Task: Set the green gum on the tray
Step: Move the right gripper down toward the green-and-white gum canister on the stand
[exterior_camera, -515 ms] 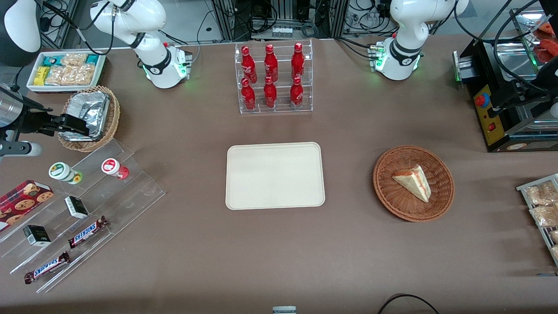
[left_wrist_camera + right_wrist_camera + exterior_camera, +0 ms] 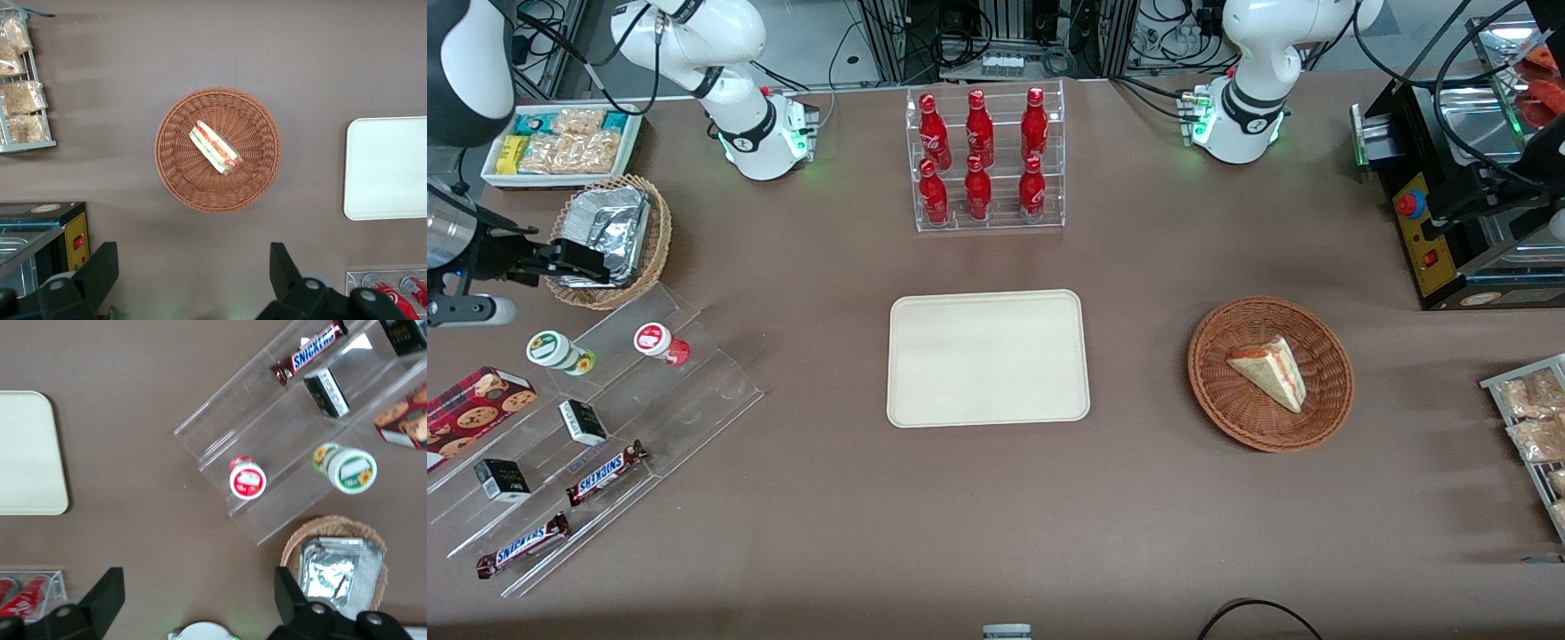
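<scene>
brown table (image 2: 996, 516) fills the scene, matte cloth-like top, soft shadows across it. above its top edge, a strip of pale grey floor (image 2: 845, 40) with black cables (image 2: 1049, 53) and metal frame legs (image 2: 889, 36). at the parked arm's end of the table a black machine (image 2: 1449, 204) with a yellow panel and red buttons, shiny steel tray on top. green indicator lights glow at the two arm bases. light is even, overhead, with mild glare on the acrylic stands. no walls or windows visible.
</scene>
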Controlling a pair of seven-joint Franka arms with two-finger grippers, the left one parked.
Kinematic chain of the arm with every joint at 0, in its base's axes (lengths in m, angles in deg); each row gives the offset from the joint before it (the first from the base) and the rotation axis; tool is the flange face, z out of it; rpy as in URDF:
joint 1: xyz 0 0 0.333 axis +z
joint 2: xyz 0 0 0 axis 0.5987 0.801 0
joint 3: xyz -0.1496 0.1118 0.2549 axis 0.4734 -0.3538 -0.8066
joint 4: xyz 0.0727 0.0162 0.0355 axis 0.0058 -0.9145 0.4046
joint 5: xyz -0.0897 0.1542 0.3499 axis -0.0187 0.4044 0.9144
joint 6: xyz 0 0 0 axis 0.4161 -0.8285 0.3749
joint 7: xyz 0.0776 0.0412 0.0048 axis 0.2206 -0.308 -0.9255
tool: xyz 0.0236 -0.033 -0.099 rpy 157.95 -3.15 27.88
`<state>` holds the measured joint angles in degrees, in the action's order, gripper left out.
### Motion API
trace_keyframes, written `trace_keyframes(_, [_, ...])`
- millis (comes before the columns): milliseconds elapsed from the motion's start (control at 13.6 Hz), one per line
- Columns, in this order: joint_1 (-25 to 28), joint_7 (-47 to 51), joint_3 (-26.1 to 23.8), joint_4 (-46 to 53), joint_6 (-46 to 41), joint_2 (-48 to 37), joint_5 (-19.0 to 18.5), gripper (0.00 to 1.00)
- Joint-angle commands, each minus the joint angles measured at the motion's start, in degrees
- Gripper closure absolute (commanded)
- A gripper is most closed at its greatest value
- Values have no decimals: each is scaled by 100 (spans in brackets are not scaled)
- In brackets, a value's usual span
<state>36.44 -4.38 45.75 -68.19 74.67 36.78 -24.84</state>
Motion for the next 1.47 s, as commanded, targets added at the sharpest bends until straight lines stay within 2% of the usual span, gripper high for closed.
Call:
trace_keyframes(0, [-54, -725, 148, -437, 465, -20, 5, 0])
trace_keyframes(441, [-581, -2536, 175, -1105, 1502, -11, -57, 0])
trace_keyframes(882, [-1073, -4592, 175, -1361, 2144, 243, -74, 0])
trace_keyframes(1397, [-1460, -5579, 175, -1369, 2706, 683, -74, 0])
